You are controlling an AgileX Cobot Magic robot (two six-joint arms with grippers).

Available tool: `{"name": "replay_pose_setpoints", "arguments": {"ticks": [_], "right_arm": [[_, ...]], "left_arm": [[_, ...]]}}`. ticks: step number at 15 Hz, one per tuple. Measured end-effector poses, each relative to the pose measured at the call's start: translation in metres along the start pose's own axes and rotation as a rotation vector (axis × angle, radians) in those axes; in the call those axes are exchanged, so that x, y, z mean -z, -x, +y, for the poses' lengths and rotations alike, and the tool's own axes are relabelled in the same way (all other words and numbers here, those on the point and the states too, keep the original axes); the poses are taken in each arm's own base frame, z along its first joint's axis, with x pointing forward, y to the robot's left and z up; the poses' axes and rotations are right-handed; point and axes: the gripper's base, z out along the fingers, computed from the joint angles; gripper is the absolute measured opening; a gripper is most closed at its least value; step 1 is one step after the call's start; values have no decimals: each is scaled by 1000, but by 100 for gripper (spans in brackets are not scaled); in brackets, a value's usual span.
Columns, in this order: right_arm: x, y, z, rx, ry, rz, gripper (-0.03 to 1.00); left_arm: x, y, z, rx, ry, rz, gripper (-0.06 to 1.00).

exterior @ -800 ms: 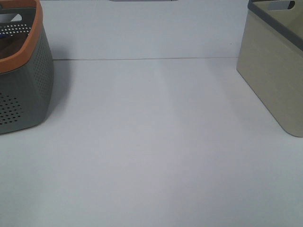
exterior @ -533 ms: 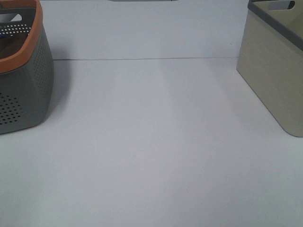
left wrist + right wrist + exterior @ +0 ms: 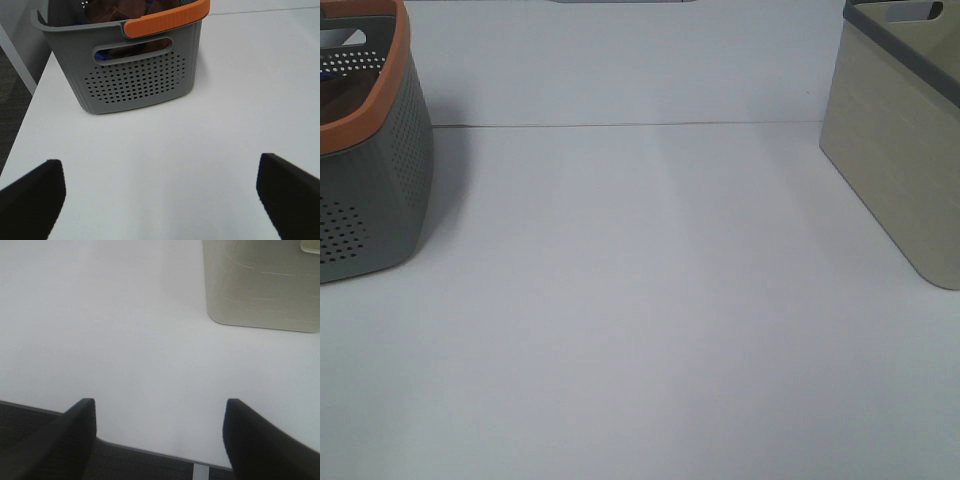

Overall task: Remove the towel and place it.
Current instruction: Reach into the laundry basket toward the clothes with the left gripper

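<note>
- Basically nothing is done yet. The towel (image 3: 120, 9) sits bunched up inside the grey basket (image 3: 140, 80), with dark brown plush poking up just under the orange rim. That shows best in the left wrist view. From the high camera I can only partly make it out inside the basket.
- There's also a bit of blue cloth (image 3: 102, 56) peeking through the handle slot. That's not the one we want.
- So the whole job is left: reach in, grab the towel, lift it out, put it down. My guess is it goes on the bare table (image 3: 650, 300) or in the beige bin (image 3: 900, 170) across the way, but the pictures don't settle that.
- The left gripper (image 3: 160, 167) is pulled back from the basket, facing its handle side, with the jaws spread wide and nothing between them.
- The right gripper (image 3: 159, 410) hangs over the near table edge, well apart from the beige bin. Its jaws are spread too and it's empty.
- Neither arm shows in the high view, so both look parked back off the work area.
</note>
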Motion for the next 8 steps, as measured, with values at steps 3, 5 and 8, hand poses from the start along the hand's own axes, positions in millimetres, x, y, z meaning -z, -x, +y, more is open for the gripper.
{"name": "replay_pose_setpoints", "arguments": {"ticks": [3,5,8], "right_arm": [[0,0,0,0,0,0,62],[0,0,0,0,0,0,62],[0,0,0,0,0,0,62]], "left_arm": [[0,0,0,-2,0,0,99],[0,0,0,-3,0,0,99],[0,0,0,-3,0,0,99]]}}
